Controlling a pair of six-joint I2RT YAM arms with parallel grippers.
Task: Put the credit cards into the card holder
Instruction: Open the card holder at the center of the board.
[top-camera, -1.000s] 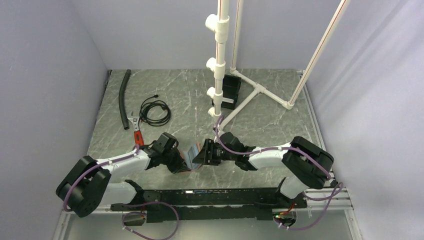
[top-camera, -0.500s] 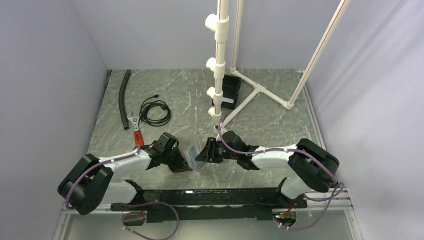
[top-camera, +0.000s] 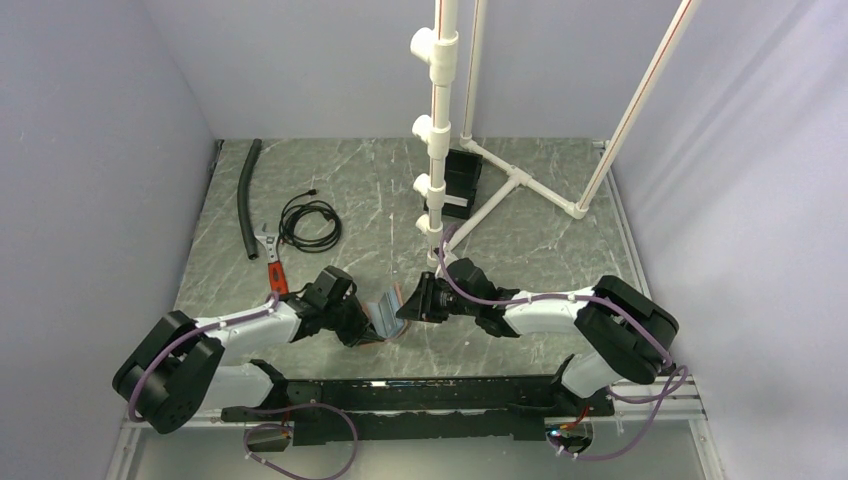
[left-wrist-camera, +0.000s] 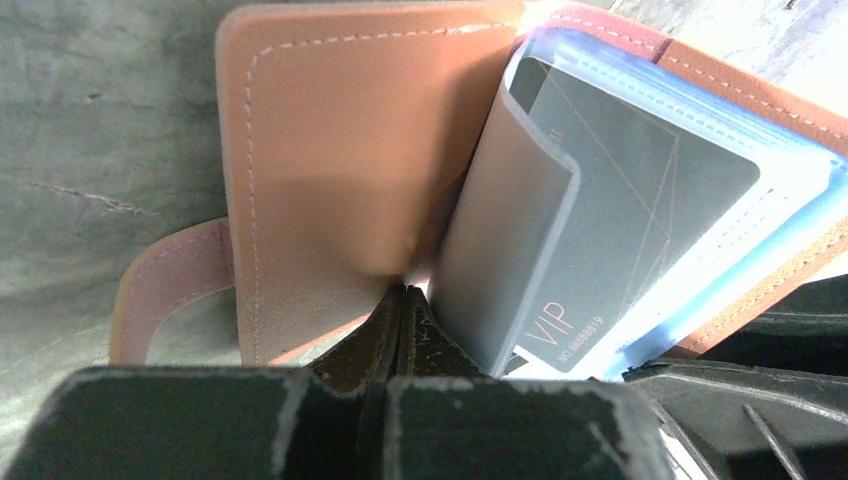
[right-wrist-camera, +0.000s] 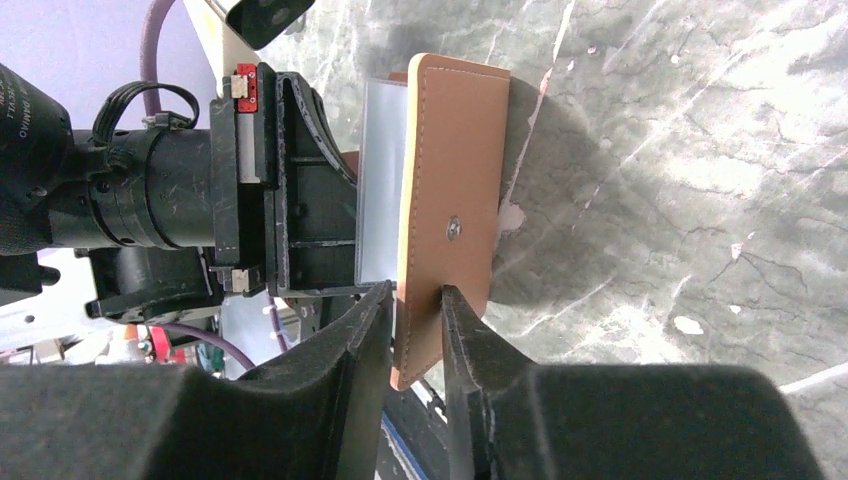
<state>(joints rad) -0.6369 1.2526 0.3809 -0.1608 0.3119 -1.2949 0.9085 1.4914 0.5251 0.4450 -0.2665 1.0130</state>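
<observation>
The tan-brown card holder (top-camera: 386, 314) is held open between both grippers, low over the table. In the left wrist view its leather cover (left-wrist-camera: 330, 170) and snap tab (left-wrist-camera: 150, 290) are on the left. Its glossy sleeves fan out on the right, and one holds a grey VIP card (left-wrist-camera: 640, 190). A light blue edge (left-wrist-camera: 790, 225) shows behind that card. My left gripper (left-wrist-camera: 405, 292) is shut at the fold, between cover and sleeves. My right gripper (right-wrist-camera: 418, 288) is closing on the other leather panel (right-wrist-camera: 455, 150), just below its snap stud. No loose card shows.
A black hose (top-camera: 245, 195), a coiled black cable (top-camera: 308, 222) and a red-handled tool (top-camera: 272, 265) lie at the far left. A white pipe frame (top-camera: 440, 110) and a black box (top-camera: 462, 180) stand behind the grippers.
My right gripper has moved slightly away from the bases with its panel, spreading the card holder a little. The left gripper has barely moved.
</observation>
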